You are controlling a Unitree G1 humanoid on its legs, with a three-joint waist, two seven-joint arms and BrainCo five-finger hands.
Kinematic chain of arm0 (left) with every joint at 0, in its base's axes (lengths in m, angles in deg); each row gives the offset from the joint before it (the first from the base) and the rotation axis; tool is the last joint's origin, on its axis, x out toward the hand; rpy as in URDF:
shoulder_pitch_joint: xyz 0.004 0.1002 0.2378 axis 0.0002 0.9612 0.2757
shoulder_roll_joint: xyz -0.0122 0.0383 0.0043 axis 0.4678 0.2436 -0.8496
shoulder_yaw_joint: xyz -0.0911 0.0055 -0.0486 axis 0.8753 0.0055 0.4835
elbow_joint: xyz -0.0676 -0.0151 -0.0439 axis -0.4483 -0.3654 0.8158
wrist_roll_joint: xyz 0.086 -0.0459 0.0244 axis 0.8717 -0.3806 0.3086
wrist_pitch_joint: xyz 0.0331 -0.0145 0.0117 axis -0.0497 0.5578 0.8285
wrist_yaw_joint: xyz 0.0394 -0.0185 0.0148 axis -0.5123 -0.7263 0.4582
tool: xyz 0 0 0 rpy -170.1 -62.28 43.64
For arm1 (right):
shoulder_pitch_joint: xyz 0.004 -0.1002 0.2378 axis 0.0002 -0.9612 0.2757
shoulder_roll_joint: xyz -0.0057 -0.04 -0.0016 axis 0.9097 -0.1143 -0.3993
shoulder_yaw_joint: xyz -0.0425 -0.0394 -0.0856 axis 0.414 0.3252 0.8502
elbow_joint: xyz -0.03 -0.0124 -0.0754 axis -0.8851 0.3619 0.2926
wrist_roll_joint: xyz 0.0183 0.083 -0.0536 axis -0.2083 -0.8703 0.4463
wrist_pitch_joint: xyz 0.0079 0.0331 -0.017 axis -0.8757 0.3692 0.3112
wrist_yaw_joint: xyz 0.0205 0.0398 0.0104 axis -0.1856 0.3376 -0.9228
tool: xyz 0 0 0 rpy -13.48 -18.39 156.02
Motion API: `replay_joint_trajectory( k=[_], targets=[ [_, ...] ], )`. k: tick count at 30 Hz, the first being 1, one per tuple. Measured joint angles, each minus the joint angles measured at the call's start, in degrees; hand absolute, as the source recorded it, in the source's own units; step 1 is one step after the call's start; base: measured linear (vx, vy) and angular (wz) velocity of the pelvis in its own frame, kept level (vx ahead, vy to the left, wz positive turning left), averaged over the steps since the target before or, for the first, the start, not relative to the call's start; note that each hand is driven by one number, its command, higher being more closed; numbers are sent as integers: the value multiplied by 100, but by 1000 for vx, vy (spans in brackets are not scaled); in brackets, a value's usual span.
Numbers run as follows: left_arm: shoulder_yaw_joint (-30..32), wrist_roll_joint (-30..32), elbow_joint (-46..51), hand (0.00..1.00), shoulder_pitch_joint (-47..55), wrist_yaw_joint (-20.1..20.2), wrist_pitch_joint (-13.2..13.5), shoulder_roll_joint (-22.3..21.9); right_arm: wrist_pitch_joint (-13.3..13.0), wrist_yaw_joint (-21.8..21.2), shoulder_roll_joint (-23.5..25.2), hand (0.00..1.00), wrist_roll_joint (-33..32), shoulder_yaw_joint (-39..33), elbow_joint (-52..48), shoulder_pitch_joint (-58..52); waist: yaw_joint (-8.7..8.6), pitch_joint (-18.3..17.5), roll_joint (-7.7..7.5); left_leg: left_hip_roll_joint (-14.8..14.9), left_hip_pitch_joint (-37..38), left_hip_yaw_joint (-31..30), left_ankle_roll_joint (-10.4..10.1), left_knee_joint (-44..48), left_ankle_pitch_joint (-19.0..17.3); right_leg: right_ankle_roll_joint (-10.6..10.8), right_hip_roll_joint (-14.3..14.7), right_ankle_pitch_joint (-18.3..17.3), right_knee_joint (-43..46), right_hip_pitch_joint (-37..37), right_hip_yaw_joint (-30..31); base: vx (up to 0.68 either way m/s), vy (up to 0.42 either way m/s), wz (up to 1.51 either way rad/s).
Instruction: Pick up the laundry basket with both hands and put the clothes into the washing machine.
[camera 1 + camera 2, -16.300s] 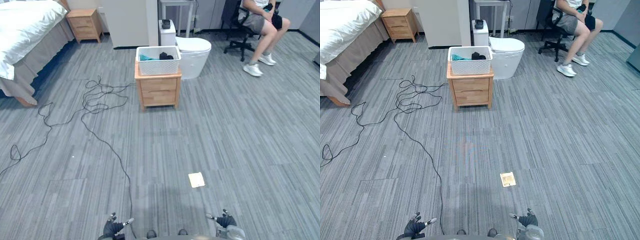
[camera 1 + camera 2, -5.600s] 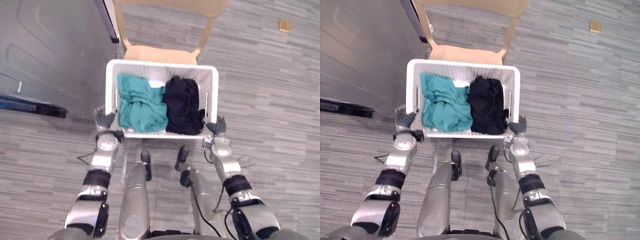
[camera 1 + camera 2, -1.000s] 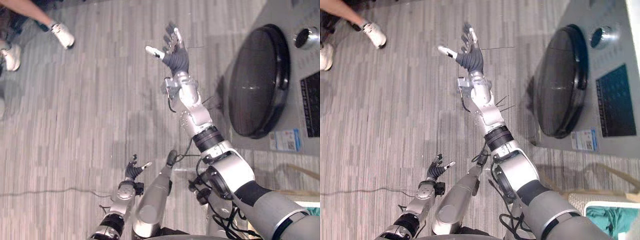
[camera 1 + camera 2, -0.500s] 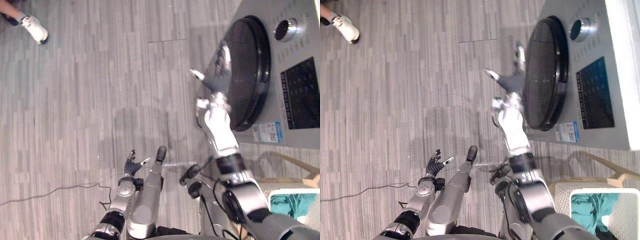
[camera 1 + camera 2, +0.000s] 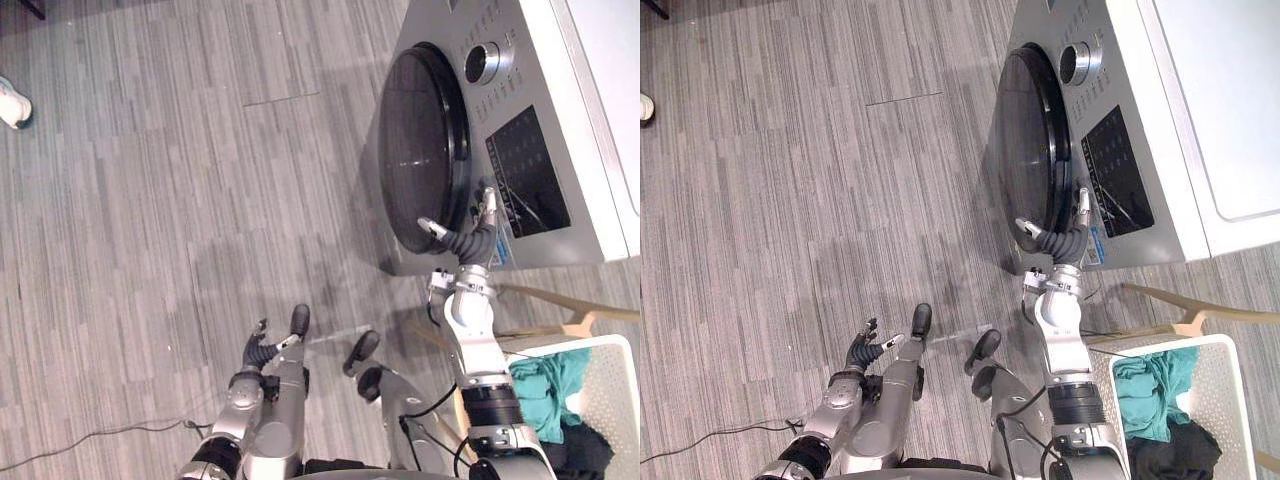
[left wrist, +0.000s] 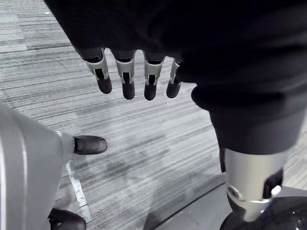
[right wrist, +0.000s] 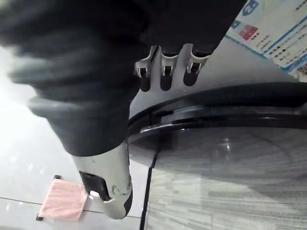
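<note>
Nearest, well short of the silver-grey front-loading washing machine (image 5: 1165, 195), the left hand (image 5: 257, 352) hangs low over the grey striped floor (image 5: 150, 230), its fingers (image 6: 127, 82) straight, apart and holding nothing. Just beside the machine's near corner, the white perforated plastic laundry basket (image 5: 1228, 400) sits on a light wooden chair (image 5: 1170, 325), with a crumpled teal garment (image 5: 1145, 390) and a black garment (image 5: 1175, 452) inside; neither hand touches it. The right hand (image 5: 470, 240) is raised to the near rim of the machine's round dark glass door (image 5: 1025, 150), thumb spread over the glass and fingers (image 7: 164, 76) straight, gripping nothing; contact with the rim cannot be told. The door lies against the machine's front. Far from the machine, a person's white shoe (image 5: 10, 102) rests on the floor.
</note>
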Motion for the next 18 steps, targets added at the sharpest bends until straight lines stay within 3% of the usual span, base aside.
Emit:
replay_joint_trajectory(
  k=[6, 11, 18],
  targets=[
    [3, 116, -71, 0, 30, -2, -26, 57, 39, 94, 69, 0, -268, -276, 1571, 504, 28, -10, -9, -7, -7, 23, 0, 0, 0, 0, -6, -1, 8, -52, 77, -24, 6, -4],
    [4, 103, -64, 0, 32, -3, -4, 90, 70, 87, -187, 0, -1166, -373, 2819, 1860, 49, 1, 12, -25, -205, 73, 3, -54, 69, -9, -49, 10, 120, -344, 138, -79, 2, -5],
    [8, 30, -79, 0, -47, -6, 79, 76, 22, -234, -591, 0, -2005, -36, 3389, 2974, 237, 60, 115, -38, -339, 0, 18, -58, 136, -29, -78, 27, 210, -491, 112, -9, -21, 3]
  ],
)
